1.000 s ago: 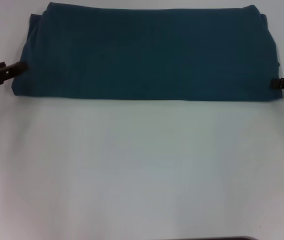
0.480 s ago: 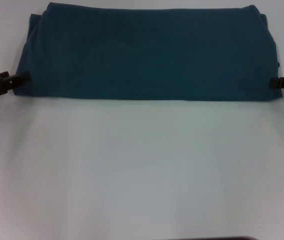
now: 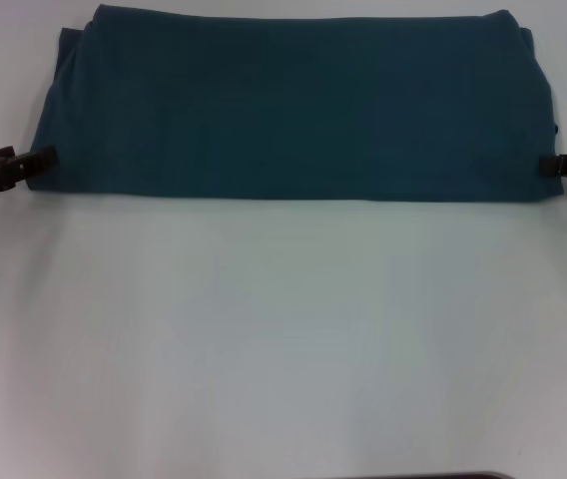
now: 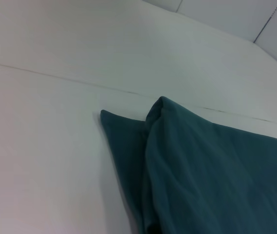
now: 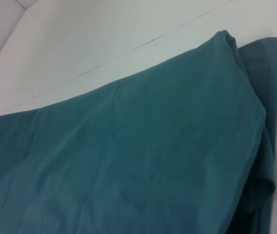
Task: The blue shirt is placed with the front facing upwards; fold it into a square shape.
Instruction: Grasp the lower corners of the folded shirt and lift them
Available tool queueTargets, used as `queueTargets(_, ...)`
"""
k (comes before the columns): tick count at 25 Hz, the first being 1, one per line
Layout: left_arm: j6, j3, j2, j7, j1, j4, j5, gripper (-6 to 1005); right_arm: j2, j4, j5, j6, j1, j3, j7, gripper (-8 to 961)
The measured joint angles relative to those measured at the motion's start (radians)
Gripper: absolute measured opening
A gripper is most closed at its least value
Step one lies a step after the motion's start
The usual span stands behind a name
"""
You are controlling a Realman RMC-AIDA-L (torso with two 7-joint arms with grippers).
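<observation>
A plain white table fills the near part of the head view, bare from the front edge up to the cloth. Beyond that open stretch lies the blue shirt, already folded into a wide, flat band across the far side of the table, its near edge straight and its upper layer smooth with only faint creases; no lettering or collar shows on the face that is up. At the band's near corners sit the two grippers: the left gripper touches the shirt's left end, the right gripper touches its right end, both low at table height. Whether their jaws pinch the fabric or merely rest against it I cannot tell. The left wrist view shows layered corners stacked slightly out of line, and the right wrist view shows the same at the other end. The lengthwise folds look done; the next move probably calls for one end carried over the other to shorten the band into a square, keeping layers from sliding.
</observation>
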Motion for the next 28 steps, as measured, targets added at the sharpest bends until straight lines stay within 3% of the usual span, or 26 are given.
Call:
queueTargets(24,-0.026,0.036,-0.002,-0.002,-0.01,0.012,0.012,622,-0.003,0.0,0.0,0.0,0.002,0.0,-0.001,20)
queueTargets(28,-0.019,0.038,-0.002,-0.003,-0.012,0.005,0.03,471,-0.003,0.0,0.0,0.0,0.002,0.0,-0.001,19)
